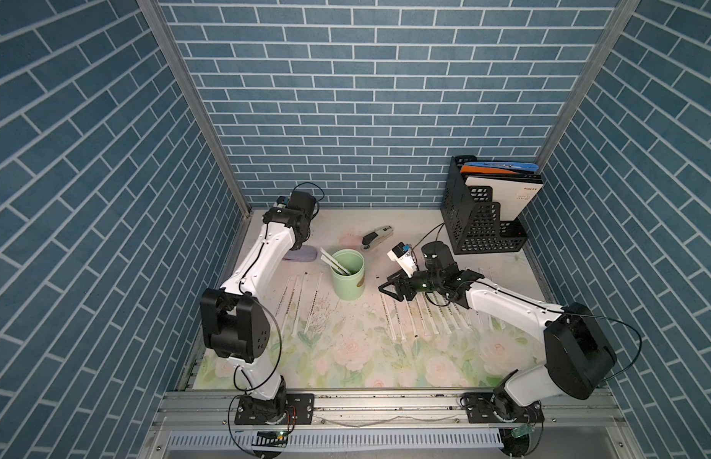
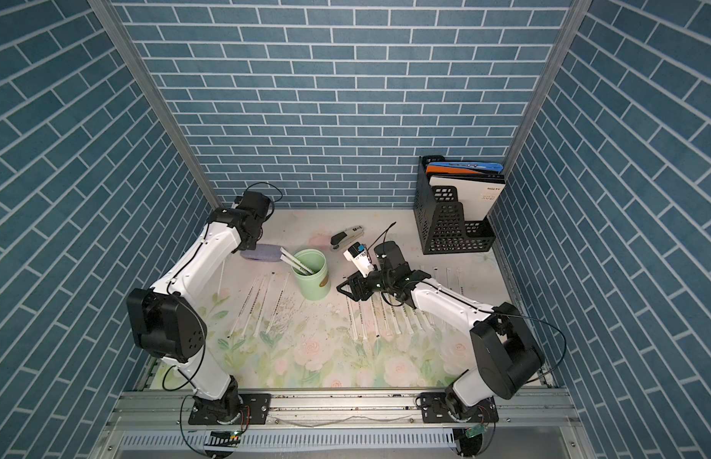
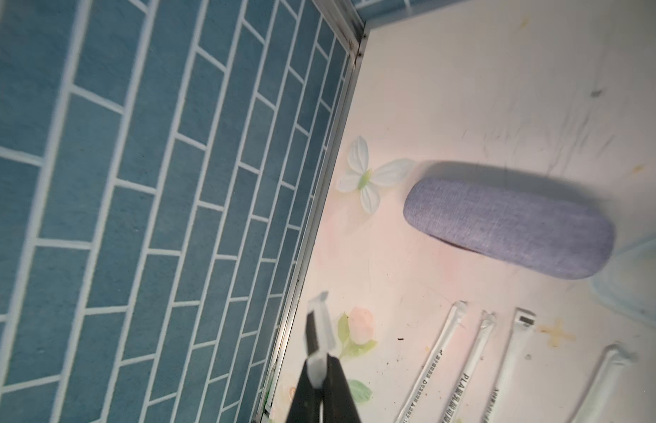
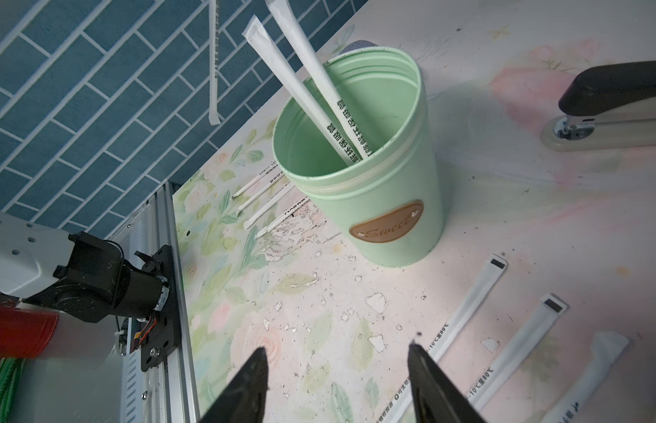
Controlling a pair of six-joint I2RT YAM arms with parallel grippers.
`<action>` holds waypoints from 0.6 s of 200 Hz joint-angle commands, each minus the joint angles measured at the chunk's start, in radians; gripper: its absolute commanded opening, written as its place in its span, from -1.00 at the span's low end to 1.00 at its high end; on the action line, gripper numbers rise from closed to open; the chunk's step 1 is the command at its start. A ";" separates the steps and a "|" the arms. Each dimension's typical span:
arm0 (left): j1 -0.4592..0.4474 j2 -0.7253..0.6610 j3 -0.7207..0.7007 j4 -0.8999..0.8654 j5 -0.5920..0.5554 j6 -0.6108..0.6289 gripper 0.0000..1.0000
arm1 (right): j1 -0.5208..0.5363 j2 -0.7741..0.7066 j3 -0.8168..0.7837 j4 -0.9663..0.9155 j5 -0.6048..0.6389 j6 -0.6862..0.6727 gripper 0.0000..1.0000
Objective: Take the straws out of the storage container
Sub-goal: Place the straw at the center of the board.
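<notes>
Storage container (image 1: 348, 274): upright at the centre of both top views on the tabletop (image 1: 330, 357). Two straws (image 4: 324, 88) stand in it, side by side, leaning on the rim farthest from the right pincer.
Right pincer (image 4: 336, 349): jaws apart, empty, low and just beside the container, aimed at it.
Left pincer (image 3: 321, 370): clamped on one held straw (image 3: 323, 329) near its black end, left of the container.
Tip-over risk: the container looks light and nearly empty, so a jaw knocking its wall, or a straw dragged against the rim, could topple it.
Double-grab risk: the two straws touch, so a pinch may catch both or let one slide out.
Drop risk: the held straw is gripped only near its tip and may slip or swing.
Sweep risk: laid-out straws (image 4: 475, 296) lie close under the right arm, and a low pass could scatter them.
</notes>
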 commanded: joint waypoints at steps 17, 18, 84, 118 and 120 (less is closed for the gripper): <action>0.043 0.032 -0.067 0.074 0.042 0.001 -1.00 | 0.005 0.020 -0.023 0.065 -0.019 0.006 0.24; 0.044 0.033 -0.069 0.075 0.042 0.000 -1.00 | 0.004 0.020 -0.023 0.066 -0.019 0.005 0.24; 0.065 0.096 -0.205 0.166 0.078 -0.004 -1.00 | 0.002 0.067 -0.002 0.060 -0.031 -0.019 0.28; 0.071 0.137 -0.220 0.182 0.056 0.006 -1.00 | 0.003 0.074 -0.005 0.078 -0.036 -0.010 0.28; 0.071 0.140 -0.220 0.182 0.056 0.008 -1.00 | 0.002 0.074 -0.006 0.078 -0.036 -0.009 0.28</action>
